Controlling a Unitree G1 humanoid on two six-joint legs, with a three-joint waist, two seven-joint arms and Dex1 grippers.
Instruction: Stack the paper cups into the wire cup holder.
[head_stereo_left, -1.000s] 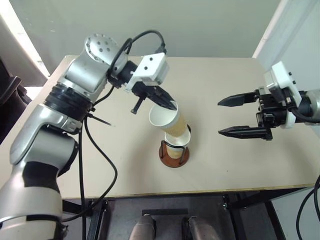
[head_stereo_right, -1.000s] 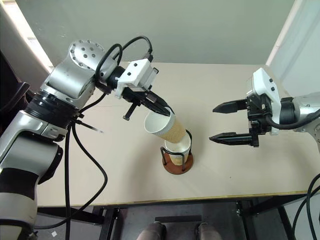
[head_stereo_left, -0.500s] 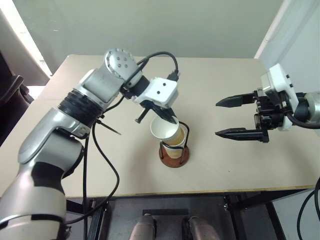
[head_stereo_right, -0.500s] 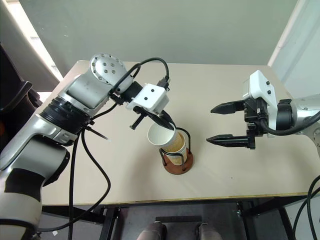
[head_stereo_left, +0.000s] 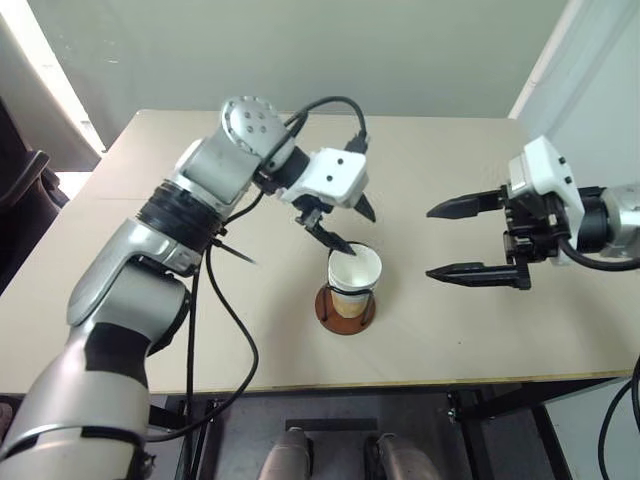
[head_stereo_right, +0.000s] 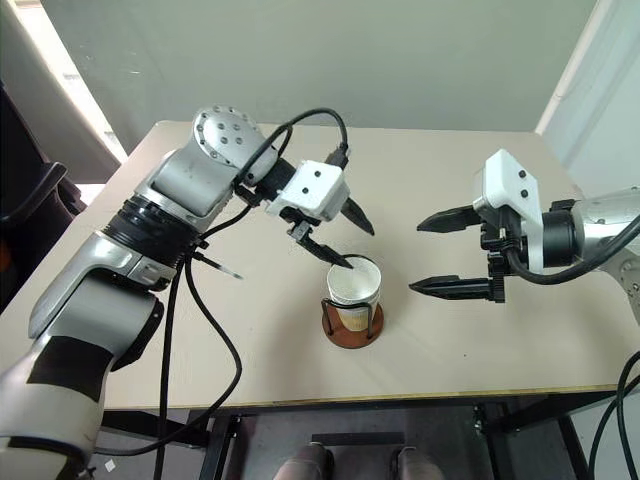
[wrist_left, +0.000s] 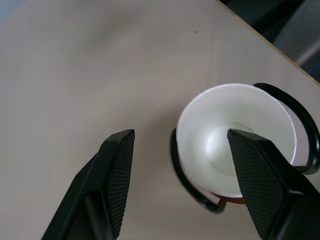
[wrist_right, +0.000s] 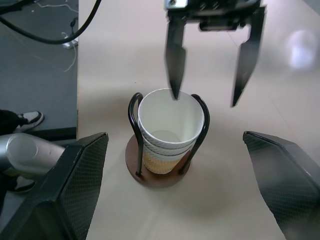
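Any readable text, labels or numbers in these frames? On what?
None readable.
Paper cups: ribbed bands, no print.
Wire cup holder: bare wire and a plain base.
Left gripper, right gripper: no markings legible.

The paper cups (wrist_right: 166, 135) sat nested in the wire cup holder (wrist_right: 197, 131), so only the top cup's inside and a few stacked rims could be seen; how many there were could not be told. The holder's disc base (head_stereo_right: 352, 335) was mostly hidden beneath them. In the left wrist view one finger (wrist_left: 262, 187) of the left pincer (wrist_left: 181, 185) covered part of the holder, and whether it touched the rim could not be told. The counter (head_stereo_left: 470, 330) was cut off by the frame edges.
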